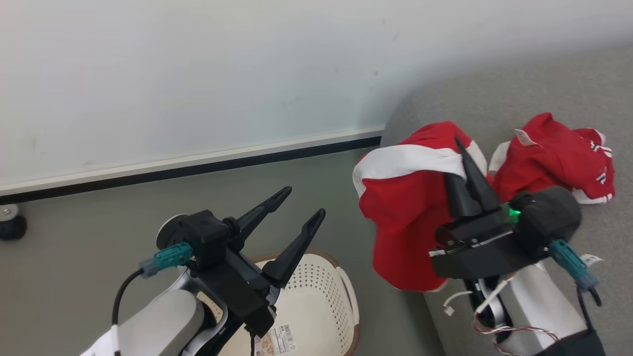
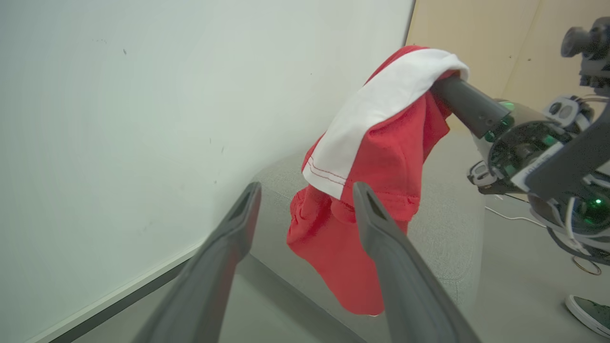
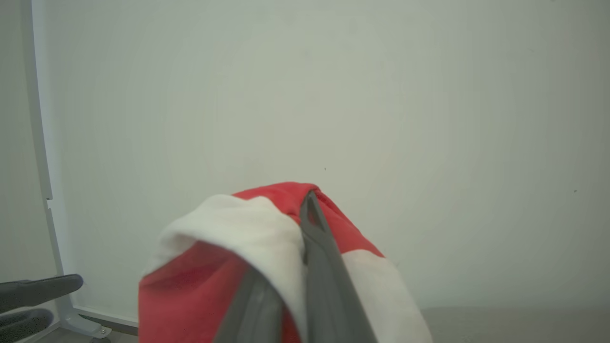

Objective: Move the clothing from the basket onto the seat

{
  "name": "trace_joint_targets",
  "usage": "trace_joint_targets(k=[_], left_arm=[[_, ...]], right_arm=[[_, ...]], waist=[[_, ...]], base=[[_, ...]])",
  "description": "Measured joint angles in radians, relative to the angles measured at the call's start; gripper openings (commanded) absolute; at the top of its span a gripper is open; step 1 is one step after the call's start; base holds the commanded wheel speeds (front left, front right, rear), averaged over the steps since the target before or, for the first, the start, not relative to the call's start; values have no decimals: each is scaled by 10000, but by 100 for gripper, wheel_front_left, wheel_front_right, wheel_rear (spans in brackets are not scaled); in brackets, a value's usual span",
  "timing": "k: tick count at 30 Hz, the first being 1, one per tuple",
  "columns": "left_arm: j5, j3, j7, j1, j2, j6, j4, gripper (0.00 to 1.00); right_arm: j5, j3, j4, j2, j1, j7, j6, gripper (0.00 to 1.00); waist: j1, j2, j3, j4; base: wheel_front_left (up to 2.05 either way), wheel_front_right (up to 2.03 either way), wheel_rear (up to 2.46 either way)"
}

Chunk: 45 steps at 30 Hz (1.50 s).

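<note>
Presently: right gripper (image 1: 452, 159), jaws clenched on held garment (image 1: 400, 212); second garment (image 1: 554, 153) lying on seat (image 1: 544, 89); left gripper (image 1: 304, 201), jaws released, over basket (image 1: 321, 296).

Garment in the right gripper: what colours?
The garment is red with a white band; clearest in left wrist view.

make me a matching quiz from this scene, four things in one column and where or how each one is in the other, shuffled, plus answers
1 left gripper
2 right gripper
3 basket
4 loose garment

a lying on the sofa
b open, empty
c shut on the held garment
d on the floor beside the sofa

Pairs: 1-b, 2-c, 3-d, 4-a
</note>
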State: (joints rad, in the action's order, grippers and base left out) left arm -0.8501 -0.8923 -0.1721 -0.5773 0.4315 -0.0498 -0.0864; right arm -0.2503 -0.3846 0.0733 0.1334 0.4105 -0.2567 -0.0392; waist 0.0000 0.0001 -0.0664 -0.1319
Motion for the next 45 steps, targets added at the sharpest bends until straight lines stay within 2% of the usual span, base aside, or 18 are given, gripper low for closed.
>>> trace_joint_targets(k=[9, 24, 34, 39, 45], left_arm=[[410, -48, -155, 371, 637, 65, 773, 100], [610, -63, -234, 800, 1141, 357, 1651, 100], [694, -117, -182, 877, 1248, 430, 2019, 100], [736, -148, -52, 863, 1294, 495, 2324, 100], [867, -107, -40, 854, 1662, 497, 2941, 100]], right_arm=[[426, 637, -1847, 481, -996, 0, -403, 0], [717, 970, -3534, 543, -2016, -2, -577, 0], [765, 1241, -4006, 600, -2128, -2, -585, 0], [539, 1409, -3687, 811, -1689, -2, -242, 0], [458, 1875, -2991, 1034, -511, 2, -132, 0]], waist=[[0, 0, -201, -957], [-1, 0, -564, -2706], [0, 0, -957, -3580], [0, 0, -1207, -3591], [0, 0, -1622, -3443]], base=[[0, 0, 0], [0, 0, 0], [0, 0, 0], [0, 0, 0], [0, 0, 0]])
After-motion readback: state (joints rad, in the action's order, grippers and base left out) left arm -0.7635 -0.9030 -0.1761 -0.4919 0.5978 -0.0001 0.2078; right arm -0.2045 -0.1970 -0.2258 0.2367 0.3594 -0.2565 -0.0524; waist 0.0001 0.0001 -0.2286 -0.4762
